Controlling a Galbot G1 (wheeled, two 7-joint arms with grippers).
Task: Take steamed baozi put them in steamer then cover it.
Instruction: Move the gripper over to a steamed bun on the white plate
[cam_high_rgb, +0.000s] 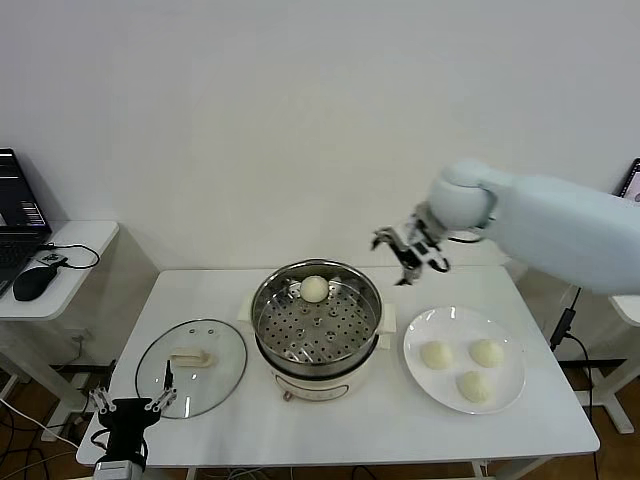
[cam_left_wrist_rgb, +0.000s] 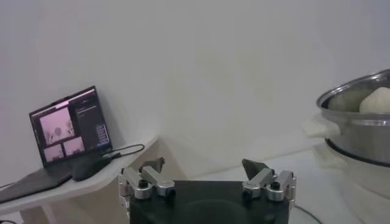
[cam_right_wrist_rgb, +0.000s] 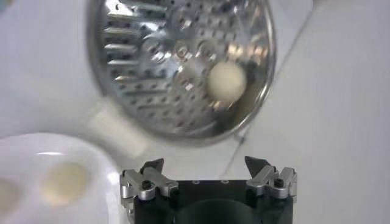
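Steamer (cam_high_rgb: 316, 325) rim beside plate (cam_high_rgb: 464, 358)

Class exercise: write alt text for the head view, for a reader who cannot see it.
A steel steamer at the centre of a white table holds one baozi, with the open, empty right gripper raised beyond it. Three baozi wait on a plate to the right; the glass lid lies left.

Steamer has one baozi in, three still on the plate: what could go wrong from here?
1. The three baozi sit close together on the plate; the open right gripper could nudge a neighbour.
2. The baozi in the steamer lies near the far rim, so later drops may crowd or roll.
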